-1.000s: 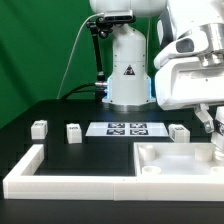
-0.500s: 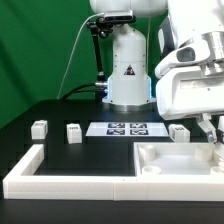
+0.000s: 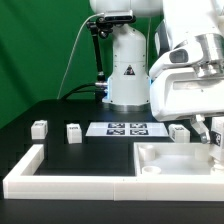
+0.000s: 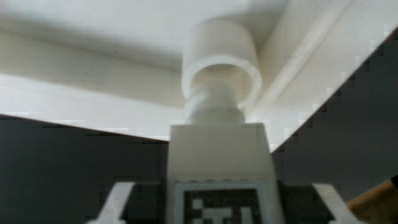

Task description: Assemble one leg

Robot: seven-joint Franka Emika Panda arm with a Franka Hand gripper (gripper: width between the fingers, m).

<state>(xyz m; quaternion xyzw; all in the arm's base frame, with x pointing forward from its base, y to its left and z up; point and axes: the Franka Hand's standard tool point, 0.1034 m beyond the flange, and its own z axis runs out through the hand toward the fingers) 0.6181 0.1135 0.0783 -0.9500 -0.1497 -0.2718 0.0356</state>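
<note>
My hand (image 4: 222,207) is clenched on the small white plastic leg (image 4: 219,150), a stubby block with a black-and-white square tag on its face, my fingers (image 4: 121,208) pressing its two sides. I judge the step in hand to be seating this leg in a corner of the big white square tray-like part with the raised rim (image 3: 168,150).

To do it well, I want the leg's round stem square to the tray's floor and centred on its socket before I press or turn. Any lean would likely make it bind. I'd keep the grip firm so the block cannot slip between my fingers, and go slowly, since the rim walls stand close beside the stem. The socket is visible to me, but I cannot tell whether the stem's tip touches the tray.

The leg sits right between my fingers, tagged face toward my wrist camera, stem pointing away from my palm into the tray's corner.

Further out, three spare legs (image 3: 178,131) stand on the black worktop (image 3: 100,152). One is just beside the tray's far edge and two are well apart toward the exterior view's left. The marker board (image 3: 127,128) lies between them. The long white L-shaped border wall (image 3: 70,181) runs along the near side
</note>
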